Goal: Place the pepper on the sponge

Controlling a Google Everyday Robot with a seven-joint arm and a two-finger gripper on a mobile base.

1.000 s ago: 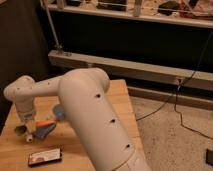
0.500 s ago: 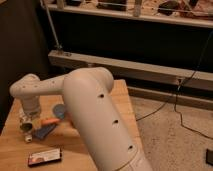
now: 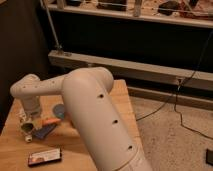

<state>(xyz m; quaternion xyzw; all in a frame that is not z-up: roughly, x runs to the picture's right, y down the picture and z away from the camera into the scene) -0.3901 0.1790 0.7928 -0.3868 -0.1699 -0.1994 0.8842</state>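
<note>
The pepper [image 3: 51,121], a slim bright-orange piece, is above the sponge [image 3: 45,131], a medium-blue pad on the wooden table [image 3: 15,150]. It is clear of the pad. My gripper [image 3: 27,127] hangs from the white wrist [image 3: 30,97] just left of both, low over the table. I cannot tell whether it touches the pepper. The thick white arm [image 3: 95,115] crosses the middle of the view and hides the table's right part.
A paler grey-blue roundish piece [image 3: 60,111] sits just behind the pepper. A dark flat packet [image 3: 45,156] lies near the table's front edge. Beyond the table are a metal rail [image 3: 150,70], dark shelving, and cables on speckled floor [image 3: 170,130].
The wrist and gripper have shifted a little to the right, closer to the sponge. The pepper now shows slightly farther right, above the sponge.
</note>
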